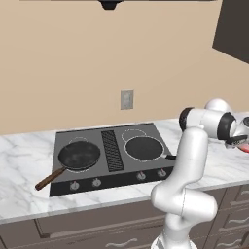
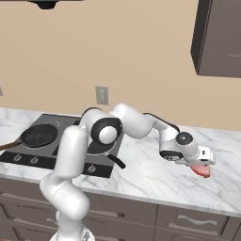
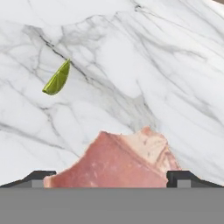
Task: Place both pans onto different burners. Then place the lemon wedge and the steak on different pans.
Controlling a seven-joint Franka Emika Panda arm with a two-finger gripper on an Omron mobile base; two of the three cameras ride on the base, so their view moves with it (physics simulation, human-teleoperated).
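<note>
The pan with the brown wooden handle [image 1: 79,154] [image 2: 39,134] sits on the front-left burner of the cooktop [image 1: 114,177]. On the right burner rests the all-dark pan [image 1: 144,148], partly hidden behind my arm in the right base view. My gripper [image 2: 197,162] [image 3: 111,177] hangs closed on the steak low over the marble counter right of the cooktop. The pink-red steak [image 3: 113,164] [image 2: 203,171] hangs above the counter, pinched between the two fingertips [image 3: 43,177]. Beyond it lies the yellow-green lemon wedge [image 3: 57,79], apart from the steak.
A free rear-right burner ring [image 1: 133,134] lies behind the dark pan. Knobs [image 1: 74,185] line the cooktop's front. A wall outlet [image 1: 127,99] is above the cooktop, and a dark upper cabinet [image 2: 219,37] hangs over the counter at right.
</note>
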